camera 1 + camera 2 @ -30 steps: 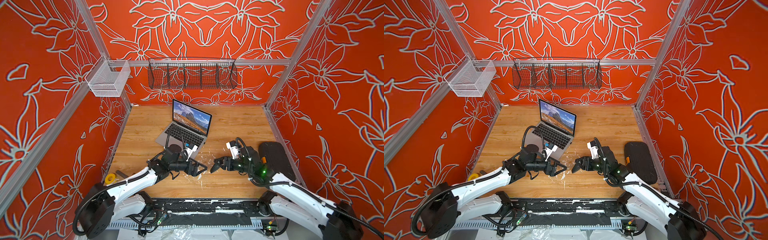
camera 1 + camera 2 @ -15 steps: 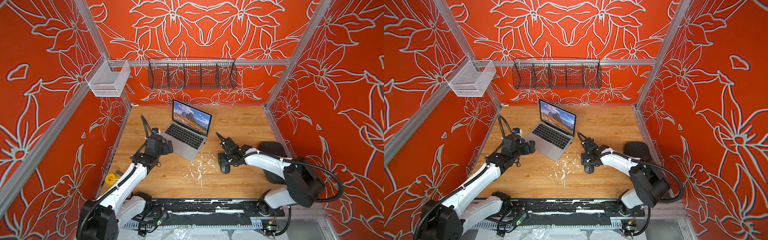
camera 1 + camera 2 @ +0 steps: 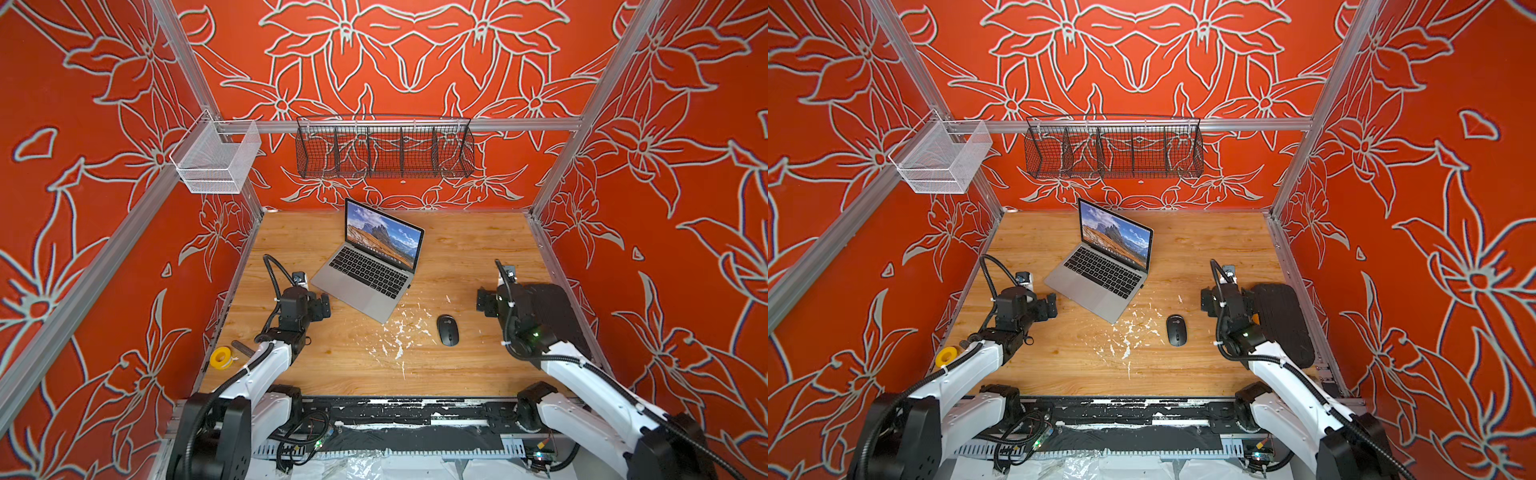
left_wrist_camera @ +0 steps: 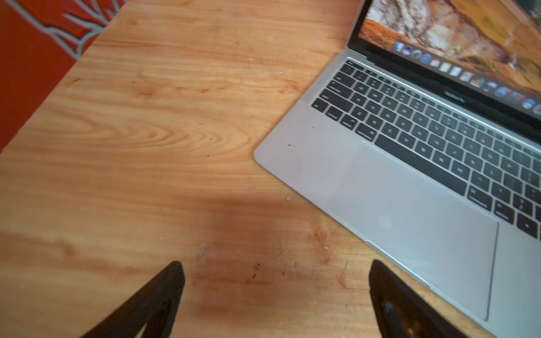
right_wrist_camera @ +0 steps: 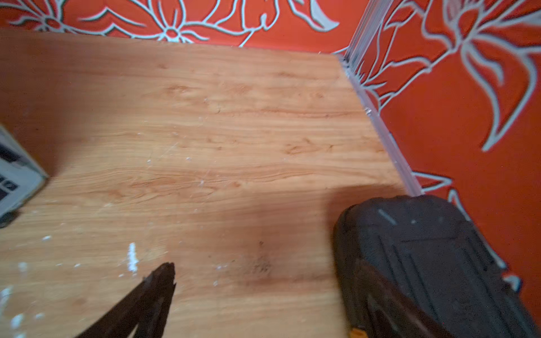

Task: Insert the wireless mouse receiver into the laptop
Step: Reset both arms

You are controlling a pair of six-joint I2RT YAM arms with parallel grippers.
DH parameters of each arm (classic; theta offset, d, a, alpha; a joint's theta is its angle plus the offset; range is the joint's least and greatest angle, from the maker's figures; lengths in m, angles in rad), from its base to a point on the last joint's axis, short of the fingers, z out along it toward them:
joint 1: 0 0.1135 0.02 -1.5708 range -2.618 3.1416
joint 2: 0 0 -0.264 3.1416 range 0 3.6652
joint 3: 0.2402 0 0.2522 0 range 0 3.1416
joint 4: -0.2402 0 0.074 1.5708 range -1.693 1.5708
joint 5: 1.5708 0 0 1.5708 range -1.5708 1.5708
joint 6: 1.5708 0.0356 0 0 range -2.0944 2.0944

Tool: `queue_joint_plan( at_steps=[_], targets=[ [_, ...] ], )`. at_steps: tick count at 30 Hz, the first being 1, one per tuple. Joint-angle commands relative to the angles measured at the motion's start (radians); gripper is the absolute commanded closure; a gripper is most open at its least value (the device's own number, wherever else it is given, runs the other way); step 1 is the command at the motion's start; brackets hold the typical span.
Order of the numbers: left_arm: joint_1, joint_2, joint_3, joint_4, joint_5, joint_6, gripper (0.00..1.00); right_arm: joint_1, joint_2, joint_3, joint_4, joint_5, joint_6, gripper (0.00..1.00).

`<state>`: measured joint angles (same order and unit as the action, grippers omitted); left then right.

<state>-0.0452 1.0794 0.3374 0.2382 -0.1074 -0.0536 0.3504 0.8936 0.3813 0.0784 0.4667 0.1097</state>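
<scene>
Dark receiver (image 3: 409,286) at laptop (image 3: 357,291) edge, well apart from jaws (both wide).

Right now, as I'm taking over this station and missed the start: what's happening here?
Nothing is being held. The left gripper and right gripper both hang open and empty, either side of the open laptop. A tiny dark stub, apparently the wireless mouse receiver, sits at the laptop's side edge, seemingly plugged in. The mouse lies on the table.
</scene>
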Motion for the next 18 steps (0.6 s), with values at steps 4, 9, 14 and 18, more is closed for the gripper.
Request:
queue_joint_plan(
  at_steps=[4,9,14,18],
  targets=[
    [0.047,0.274,-0.051,0.503,0.183,0.124,0.03,-0.192,0.2,-0.14,0.54,-0.154,-0.122,0.02],
    [0.093,0.272,0.07,0.27,0.089,0.027,0.03,-0.252,0.46,-0.037,0.64,-0.336,-0.171,0.02],
    [0.088,0.27,0.087,0.228,0.087,0.032,0.03,-0.334,0.537,-0.024,0.682,-0.459,-0.12,0.03],
    [0.085,0.269,0.079,0.243,0.091,0.035,0.03,-0.334,0.53,-0.022,0.671,-0.459,-0.122,0.03]
  ],
)
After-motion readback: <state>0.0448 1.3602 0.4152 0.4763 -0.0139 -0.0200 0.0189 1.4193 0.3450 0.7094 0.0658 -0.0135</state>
